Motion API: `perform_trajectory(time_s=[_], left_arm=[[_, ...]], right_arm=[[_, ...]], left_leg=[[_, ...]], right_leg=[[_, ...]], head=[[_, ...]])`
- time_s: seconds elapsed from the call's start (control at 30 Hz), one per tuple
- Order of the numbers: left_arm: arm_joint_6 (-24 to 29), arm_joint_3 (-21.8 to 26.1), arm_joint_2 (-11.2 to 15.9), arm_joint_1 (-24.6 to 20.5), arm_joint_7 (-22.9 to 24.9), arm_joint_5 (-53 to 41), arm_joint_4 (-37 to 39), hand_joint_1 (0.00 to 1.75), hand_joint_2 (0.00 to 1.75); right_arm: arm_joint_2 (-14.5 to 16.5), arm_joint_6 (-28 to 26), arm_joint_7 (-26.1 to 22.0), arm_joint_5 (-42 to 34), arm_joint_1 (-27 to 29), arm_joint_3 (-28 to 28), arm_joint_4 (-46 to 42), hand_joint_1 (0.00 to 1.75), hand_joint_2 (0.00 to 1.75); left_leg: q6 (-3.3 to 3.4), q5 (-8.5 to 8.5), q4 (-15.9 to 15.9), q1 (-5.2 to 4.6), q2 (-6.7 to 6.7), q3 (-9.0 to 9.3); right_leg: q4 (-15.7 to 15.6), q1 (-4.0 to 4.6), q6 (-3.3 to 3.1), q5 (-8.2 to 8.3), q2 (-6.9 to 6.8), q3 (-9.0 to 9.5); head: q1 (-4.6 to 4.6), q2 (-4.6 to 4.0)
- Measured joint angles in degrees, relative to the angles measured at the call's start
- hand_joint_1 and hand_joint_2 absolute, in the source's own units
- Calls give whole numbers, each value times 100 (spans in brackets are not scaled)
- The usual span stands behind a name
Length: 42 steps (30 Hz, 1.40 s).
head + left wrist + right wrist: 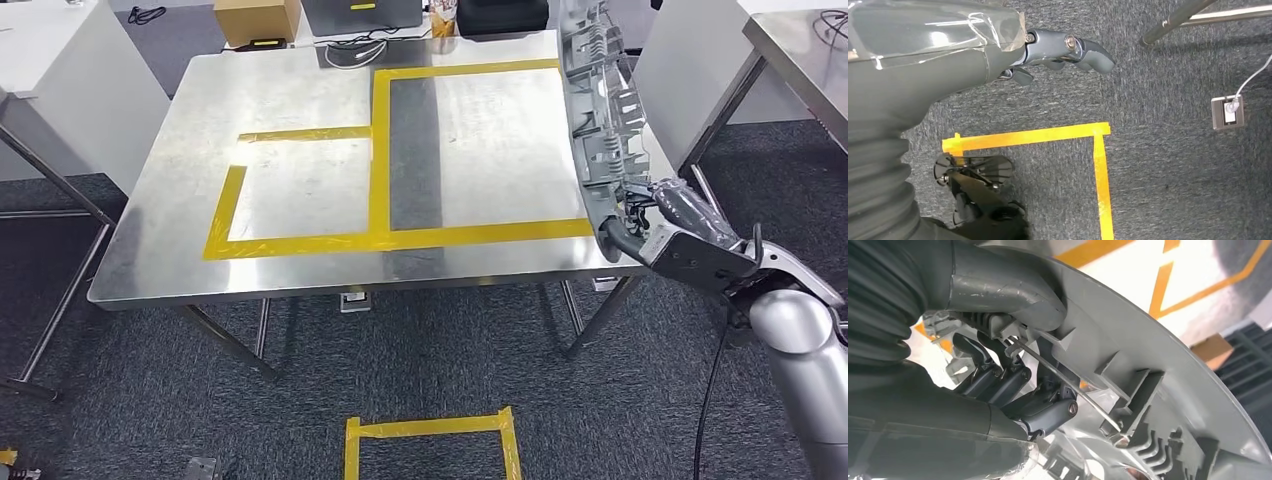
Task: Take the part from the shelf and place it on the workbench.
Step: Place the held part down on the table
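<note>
**Operator:** Where do I start the check?

**Technician:** At the fingers (998,382) of the right hand (672,228). In the right wrist view you see them curled into the ribbed inner side of the part (600,110), with the thumb (1003,290) pressed over its rim. The hand is clamped on the part at one end only.

**Operator:** And the part itself?

**Technician:** It is a long grey moulded panel, held up in the air and tilted, running from the hand up along the right edge of the workbench (300,110). It does not appear to rest on the steel top yet.

**Operator:** What can go wrong?

**Technician:** Three risks, in my judgement. First, the long free end gives leverage; if you swing quickly, the panel may rotate in the grip or slip out. Second, the far end hangs close to the items at the back of the bench; a wide sweep could strike them. Third, the hand is beside the bench edge, so lowering here could leave the panel overhanging and let it tip off. Carry it inward toward the yellow tape outline (480,235) first.

**Operator:** The left hand (1068,50)?

**Technician:** It hangs over the carpet, fingers extended, holding nothing.
</note>
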Motion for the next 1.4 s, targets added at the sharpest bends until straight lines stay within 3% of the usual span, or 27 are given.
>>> perform_trajectory(time_s=[0.03,0.07,0.13,0.17,0.23,0.3,0.37,0.47,0.5,0.53,0.57,0.63,0.67,0.7,0.8,0.87,0.93,1.0,1.03,1.07,1.13,1.2,1.23,1.3,1.4], left_arm=[[-1,-1,-4,-1,0,1,6,0,175],[-2,-1,-8,-1,0,3,11,0,175],[-4,0,1,-3,1,7,17,0,175],[-5,-1,6,-2,1,8,23,0,175],[-6,-1,27,1,1,9,36,0,175],[-6,-1,35,-10,1,13,42,0,175],[-11,0,29,-48,-2,16,45,0,175],[-28,-2,-15,-81,-5,16,72,0,175],[-31,-2,-32,-75,-5,16,86,0,175],[-33,-2,-48,-60,-4,16,101,0,175],[-37,-3,-61,-47,-4,16,113,0,175],[-43,-7,-72,-38,-4,16,127,0,175],[-44,-8,-65,-44,0,16,130,0,175],[-44,-11,-56,-48,5,16,133,0,175],[-43,-37,-37,-66,26,16,143,0,175],[-43,-58,-35,-109,31,21,145,0,175],[-41,-80,-34,-149,31,40,147,0,175],[-41,-104,-39,-162,31,62,152,0,175],[-41,-115,-43,-161,31,67,155,0,175],[-41,-127,-48,-161,31,72,158,0,175],[-34,-140,-50,-158,31,84,162,0,175],[-18,-147,-32,-146,36,110,166,0,175],[-9,-149,-23,-137,42,125,169,0,175],[14,-152,-13,-134,49,157,172,0,175],[71,-166,-27,-182,44,205,167,0,175]], right_arm=[[21,34,8,17,-16,45,17,166,175],[42,72,19,31,-39,94,32,166,175],[80,148,44,51,-110,196,57,166,175],[96,193,55,56,-168,248,74,166,175],[127,276,71,57,-296,352,118,166,175],[139,324,78,54,-392,438,147,166,175],[128,347,80,46,-456,514,172,166,175],[106,368,75,39,-502,626,252,166,175],[105,372,73,39,-498,659,278,166,175],[106,376,78,40,-493,696,302,166,175],[105,382,90,42,-491,732,322,166,175],[96,396,122,41,-505,788,355,166,175],[94,408,134,39,-543,810,373,166,175],[91,418,143,35,-598,824,388,166,175],[90,489,175,33,-793,861,427,166,175],[89,569,190,37,-904,908,457,166,175],[86,637,187,20,-998,986,508,166,175],[88,695,179,-1,-1037,1085,568,166,175],[90,716,175,-9,-1044,1134,591,166,175],[94,733,172,-20,-1055,1186,608,166,175],[103,744,169,-40,-1088,1279,626,166,175],[112,745,167,-56,-1147,1357,643,166,175],[118,745,165,-60,-1184,1386,653,166,175],[126,746,160,-67,-1254,1426,668,166,175],[123,758,146,-86,-1311,1450,683,166,175]], left_leg=[[20,122,58,1,-1,-108],[69,360,-106,-10,-3,-118],[254,928,-811,-71,-10,50],[350,1102,-1089,-112,-10,147],[473,1165,-1309,-183,-10,255],[524,1167,-1521,-207,-6,392],[560,1160,-1892,-178,-1,630],[537,1103,-2136,-141,-25,856],[513,1064,-2135,-134,-33,902],[484,1014,-2126,-123,-42,957],[447,956,-2104,-108,-53,1008],[345,798,-1976,-68,-74,1065],[286,710,-1864,-65,-80,1042],[239,640,-1755,-70,-79,995],[160,506,-1594,-75,-63,898],[100,374,-1438,-47,-36,831],[10,122,-899,-14,-8,575],[-42,-72,-181,13,1,177],[-37,-34,22,18,2,19],[-7,137,12,14,1,-62],[134,728,-571,-27,-9,2],[312,1123,-1143,-95,-17,157],[374,1181,-1268,-129,-21,202],[427,1181,-1352,-178,-21,267],[464,1161,-1898,-127,-31,611]], right_leg=[[0,17,-9,-31,14,43],[-2,38,-12,-64,28,93],[-20,73,-17,-128,48,196],[-40,83,-12,-145,57,230],[-89,41,21,-156,69,255],[-166,24,64,-156,65,276],[-73,61,55,-232,31,226],[840,71,-10,-566,7,-243],[1129,62,0,-630,7,-408],[1252,44,52,-585,6,-511],[1164,20,138,-418,3,-531],[527,-47,362,100,-32,-394],[228,-64,423,251,-49,-302],[57,-67,411,293,-59,-245],[73,-47,206,141,-28,-246],[78,-65,130,92,-10,-218],[64,-64,70,45,-1,-142],[56,-52,33,-9,8,-57],[55,-42,26,-41,16,-14],[53,-29,23,-75,27,35],[41,-1,21,-136,45,133],[-1,11,33,-168,62,197],[-22,1,49,-173,68,206],[-97,-21,104,-162,75,238],[38,19,107,-289,27,164]], head=[[1,0],[0,0],[13,0],[26,0],[28,0],[2,0],[22,0],[43,0],[41,0],[43,0],[42,0],[45,0],[55,0],[61,0],[32,0],[15,0],[2,0],[-2,0],[-3,0],[-4,0],[-5,0],[7,0],[8,0],[-2,0],[26,0]])
